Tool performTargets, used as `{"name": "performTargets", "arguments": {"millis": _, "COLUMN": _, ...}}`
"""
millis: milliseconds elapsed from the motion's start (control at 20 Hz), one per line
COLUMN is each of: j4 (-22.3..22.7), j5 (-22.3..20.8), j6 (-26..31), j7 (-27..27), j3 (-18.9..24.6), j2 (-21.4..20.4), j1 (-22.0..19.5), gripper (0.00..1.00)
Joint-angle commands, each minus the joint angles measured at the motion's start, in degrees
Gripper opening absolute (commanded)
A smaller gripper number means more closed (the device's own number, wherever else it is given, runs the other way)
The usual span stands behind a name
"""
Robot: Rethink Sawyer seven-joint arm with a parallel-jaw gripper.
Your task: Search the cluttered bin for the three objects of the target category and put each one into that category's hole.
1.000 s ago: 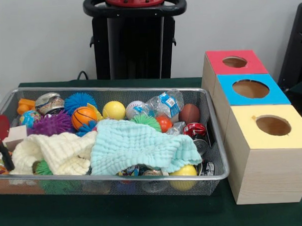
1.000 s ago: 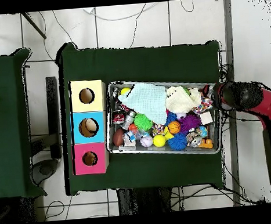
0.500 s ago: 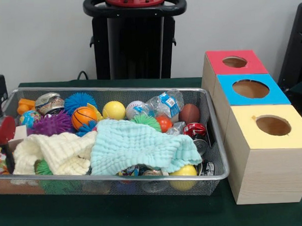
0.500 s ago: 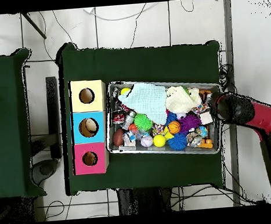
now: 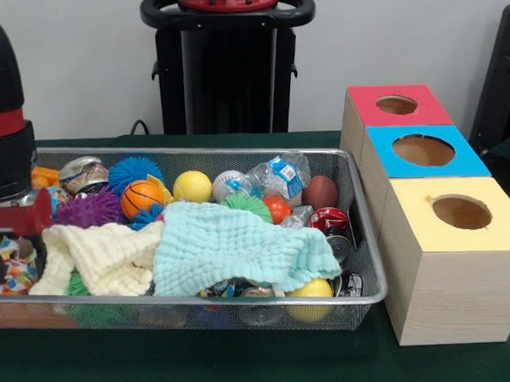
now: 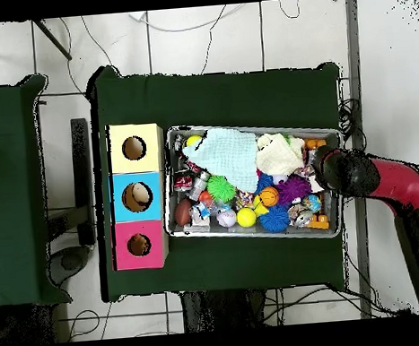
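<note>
While the arm hangs over the bin's left end, this is the layout:
Gripper [image 5: 12, 244]: low among the toys there; whether clenched or released, I cannot tell.
Wire bin [image 5: 243, 300]: holds a mint cloth [image 5: 232, 247], cream cloth [image 5: 105, 257], basketball [image 5: 141, 198] and yellow ball [image 5: 192, 186].
Boxes: red [image 5: 395, 105] far, blue [image 5: 422, 151] between, yellow [image 5: 459, 212] near, right of the bin.

green table [image 5: 245, 361], mesh bin [image 5: 364, 262], three boxes [image 5: 449, 267]

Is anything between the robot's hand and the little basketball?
Yes. The purple spiky ball lies in the bin between the gripper and the basketball. The cream cloth lies beside that path, not over the basketball.
</note>
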Motion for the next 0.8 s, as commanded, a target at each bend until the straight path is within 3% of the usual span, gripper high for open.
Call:
{"name": "performTargets", "arguments": {"millis": 50, "j4": 6.16, "j5": -2.90, "j6": -3.10, "j7": -4.81, "j3": -0.36, "j2": 0.11, "j1": -0.09, "gripper": 1.00}}
{"name": "performTargets", "arguments": {"millis": 800, "j4": 6.52, "j5": -1.79, "j6": -2.95, "j7": -8.35, "j3": 2.63, "j2": 3.69, "j1": -4.69, "gripper": 1.00}}
